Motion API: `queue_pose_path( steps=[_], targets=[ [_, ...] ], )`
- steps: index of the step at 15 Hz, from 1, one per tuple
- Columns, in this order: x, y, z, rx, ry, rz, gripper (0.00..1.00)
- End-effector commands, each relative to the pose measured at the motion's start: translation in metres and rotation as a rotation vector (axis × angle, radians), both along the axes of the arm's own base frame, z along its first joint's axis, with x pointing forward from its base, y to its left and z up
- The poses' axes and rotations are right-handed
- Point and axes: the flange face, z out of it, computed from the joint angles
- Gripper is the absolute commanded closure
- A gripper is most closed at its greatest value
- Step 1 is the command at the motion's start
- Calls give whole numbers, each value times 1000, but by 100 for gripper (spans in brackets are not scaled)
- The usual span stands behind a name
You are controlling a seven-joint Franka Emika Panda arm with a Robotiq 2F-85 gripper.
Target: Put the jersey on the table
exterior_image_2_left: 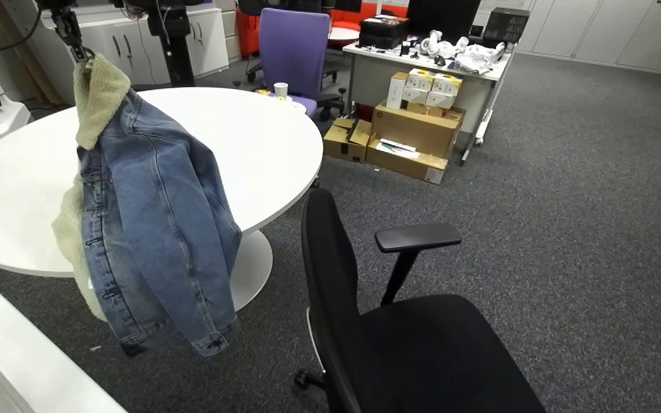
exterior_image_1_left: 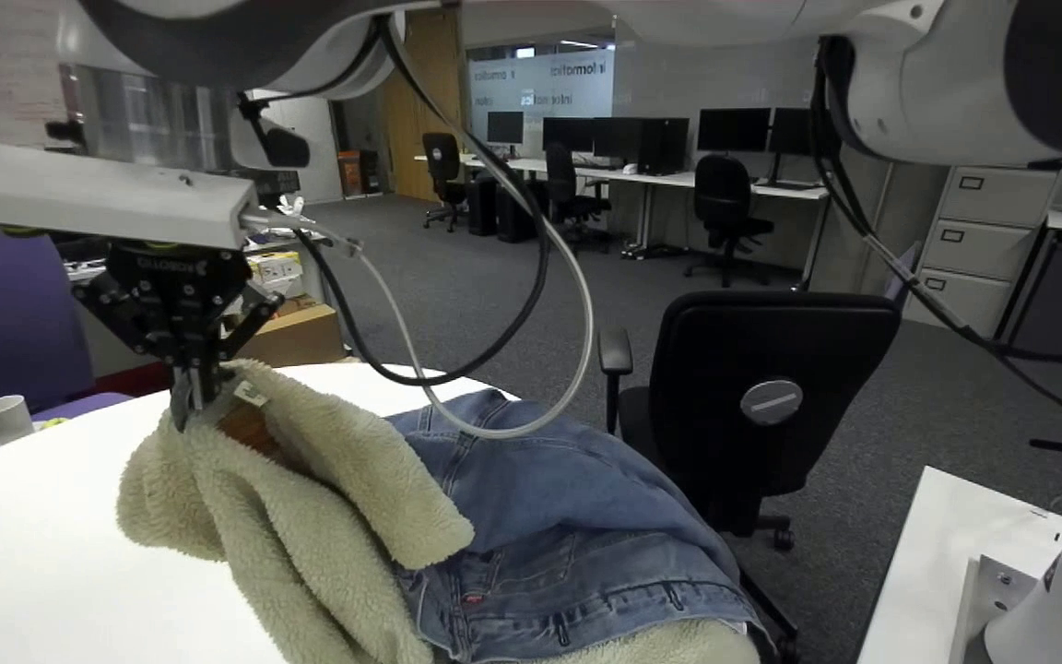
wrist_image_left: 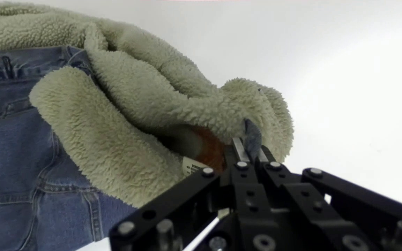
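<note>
Gripper is clenching the collar end of the jersey, w/ a bit of denim poking out b/w its 2 fingertips in wrist view. That end is sitting over the white table; sleeve & hem are dangling past the edge in an ext. view. Label (text too blurry to read) is showing nearby. Blk chair is standing near the jersey, apart.
</note>
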Motion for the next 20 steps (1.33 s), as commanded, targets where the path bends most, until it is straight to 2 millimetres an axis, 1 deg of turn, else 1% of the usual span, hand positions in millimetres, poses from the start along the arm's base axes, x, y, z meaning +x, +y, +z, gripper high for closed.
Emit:
queue_pose_path(
  steps=[1,4,5,6,8,15,16,18,19,20],
  targets=[
    [10,10,3,71,38,-6,99],
    [11,12,0,74,39,7,99],
    [13,8,-15,48,32,-11,99],
    [13,9,-18,46,34,-11,96],
    [14,9,-24,41,40,-11,96],
    [14,9,-25,40,40,-11,96],
    [14,9,-25,41,40,-11,99],
    [13,6,-25,39,36,-13,99],
    [12,6,-21,45,27,-12,99],
    [10,7,-17,51,25,-13,71]
  ],
)
